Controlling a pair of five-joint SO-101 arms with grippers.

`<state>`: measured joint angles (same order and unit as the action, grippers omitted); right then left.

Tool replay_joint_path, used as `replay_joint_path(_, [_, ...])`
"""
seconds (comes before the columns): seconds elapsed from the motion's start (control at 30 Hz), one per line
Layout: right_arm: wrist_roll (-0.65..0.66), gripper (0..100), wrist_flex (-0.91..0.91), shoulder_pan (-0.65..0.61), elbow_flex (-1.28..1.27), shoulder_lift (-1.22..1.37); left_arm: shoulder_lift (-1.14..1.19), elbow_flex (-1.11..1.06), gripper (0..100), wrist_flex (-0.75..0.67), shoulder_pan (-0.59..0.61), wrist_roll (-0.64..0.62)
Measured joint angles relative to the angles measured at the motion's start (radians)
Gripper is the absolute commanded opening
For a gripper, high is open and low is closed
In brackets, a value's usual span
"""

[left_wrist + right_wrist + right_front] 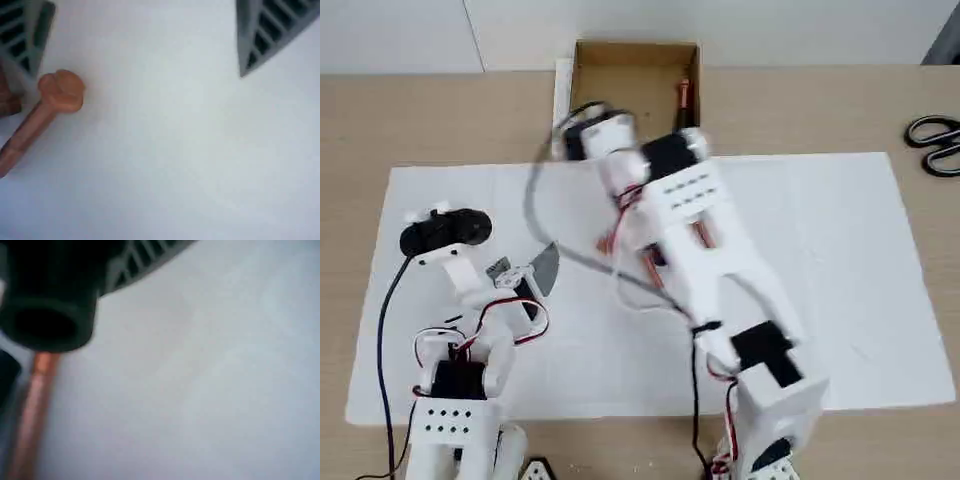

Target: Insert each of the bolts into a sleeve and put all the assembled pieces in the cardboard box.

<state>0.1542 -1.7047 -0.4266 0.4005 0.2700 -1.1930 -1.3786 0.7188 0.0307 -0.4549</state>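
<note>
Overhead, the box (pixel 582 75) was seen at 12 o'clock on the worktop (pixel 420 110), just past the far edge of a white sheet (pixel 840 260). One assembled piece (pixel 684 104), an orange bolt in a black sleeve, lay inside the box along its 3 o'clock wall. Scissors (pixel 934 145) were set at 2 o'clock, off the sheet.

At 8 o'clock the left end effector (pixel 523 270) was held low over the sheet with its grey jaws spread apart and nothing between them. In its wrist view a bolt (pixel 44 112) was shown lying flat on the sheet, its rounded head just beside one finger (pixel 22 35) and well apart from the other. Whether head and finger touched could not be told.

The right arm was stretched from 5 o'clock toward the centre of the sheet, just short of the box. The right end effector (pixel 65 300) was closed on a black sleeve (pixel 47 315), whose open end was turned to the wrist camera. An orange shank (pixel 32 410) lay on the sheet below the sleeve.
</note>
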Motion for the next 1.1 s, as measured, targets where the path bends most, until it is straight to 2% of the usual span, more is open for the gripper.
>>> replay_joint_path(0.1, [0.0,0.4,0.0,0.084,-0.038,-0.002,0.0,0.048,24,0.064,-0.006,0.0])
replay_joint_path(0.23, [0.0,0.4,0.0,0.115,-0.041,-0.066,0.002,0.123,24,0.135,-0.078,0.0])
replay_joint_path(0.37, [0.0,0.4,0.0,0.146,-0.041,-0.11,0.095,0.192,24,0.147,-0.12,0.054])
replay_joint_path(0.63, [0.0,0.4,0.0,0.21,-0.041,-0.11,0.532,0.529,25,0.23,-0.13,0.098])
replay_joint_path(0.77, [0.0,0.4,0.0,0.236,-0.041,-0.11,0.767,0.721,25,0.295,-0.147,0.077])
replay_joint_path(0.9, [0.0,0.4,0.0,0.25,-0.041,-0.11,0.962,0.848,24,0.371,-0.21,0.029])
replay_joint_path(1.1, [0.0,0.5,0.0,0.25,-0.041,-0.11,1.119,0.918,24,0.381,-0.347,-0.029])
